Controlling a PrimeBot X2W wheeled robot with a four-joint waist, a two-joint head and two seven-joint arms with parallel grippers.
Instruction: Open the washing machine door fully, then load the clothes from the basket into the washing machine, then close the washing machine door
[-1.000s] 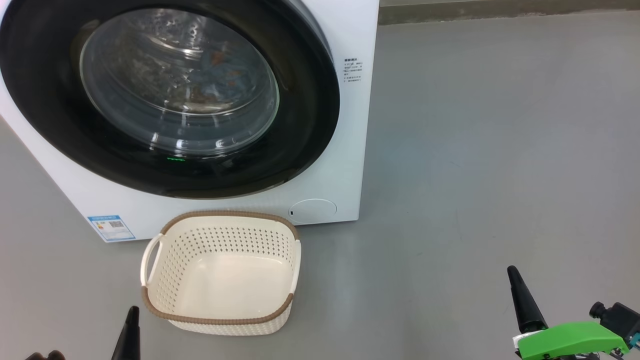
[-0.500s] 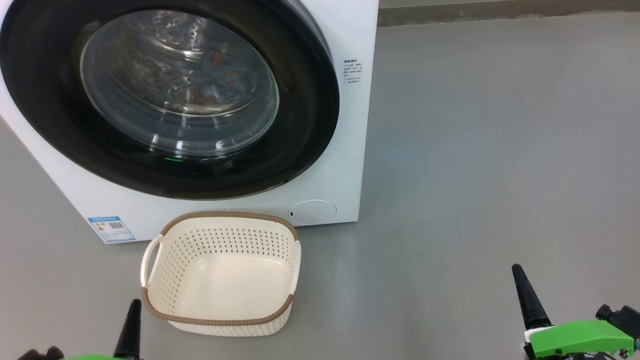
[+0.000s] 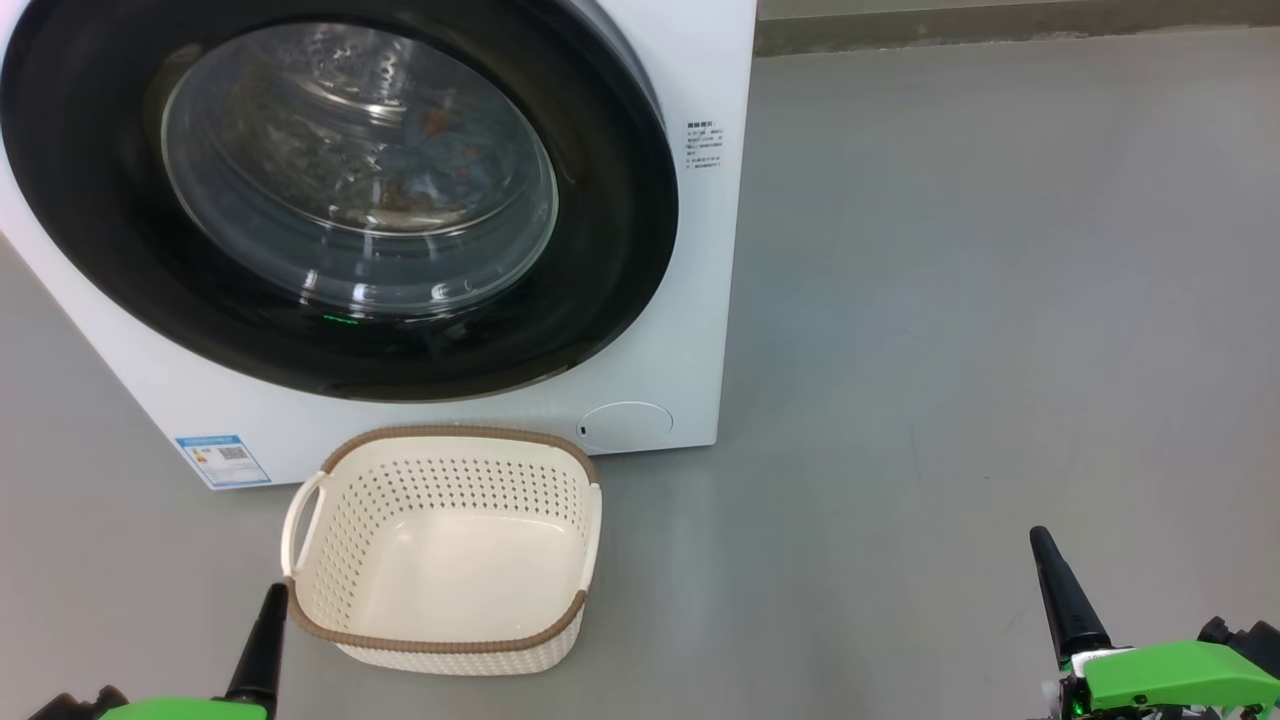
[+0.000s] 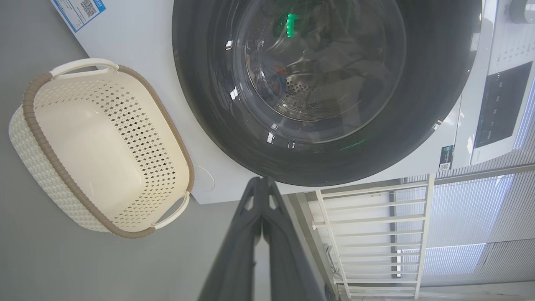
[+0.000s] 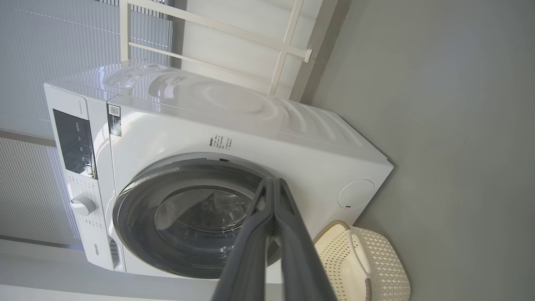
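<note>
Behind the shut door (image 3: 340, 195), soft, light clothes (image 3: 440, 160) are seen in the drum (image 3: 290, 110); the basket (image 3: 440, 640) stands empty nearby. The left gripper (image 3: 275, 595) and right gripper (image 3: 1042, 540) are pressed shut, nothing held. The stiff, glossy door is judged best taken at its rim.

Grey floor (image 3: 950, 300), white rail frame (image 4: 424, 234), perhaps ribbed blinds (image 5: 42, 62) behind

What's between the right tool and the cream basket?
Bare grey floor, seen in the head view, separates the right tool from the cream perforated plastic basket.
</note>
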